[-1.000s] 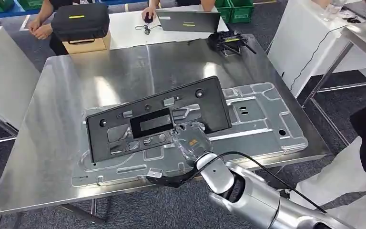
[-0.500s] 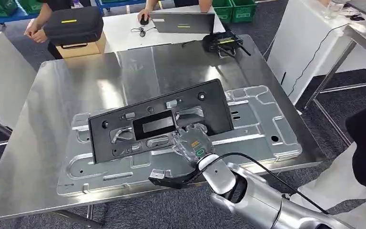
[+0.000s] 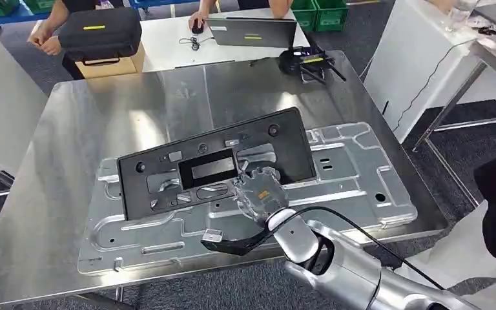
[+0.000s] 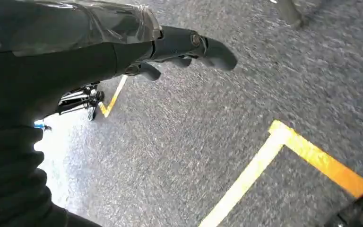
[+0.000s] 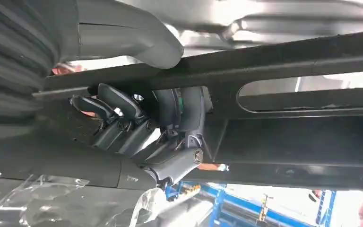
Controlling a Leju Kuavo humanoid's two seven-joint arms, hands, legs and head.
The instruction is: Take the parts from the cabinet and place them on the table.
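Slightly shifted away from the table's near edge since half a second ago, the black panel [image 3: 216, 165] sits tilted over the metal plate [image 3: 355, 177] on the steel table [image 3: 71, 129]. The right hand [image 3: 258, 194] grips the panel's lower edge, thumb [image 5: 137, 45] opposite the fingers [image 5: 123, 123]. The left hand [image 4: 179, 47] holds nothing, fingers loosely extended above the floor.

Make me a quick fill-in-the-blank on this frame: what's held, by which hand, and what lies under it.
1. The black plastic panel is gripped by the robot's ____ hand.
2. Below the panel, a large stamped ____ sheet lies flat on the steel table.
3. The left hand hangs over grey floor marked with ____ tape lines.
4. At the table's far edge sits a ____ controller.

Missing words: right; metal; yellow; black
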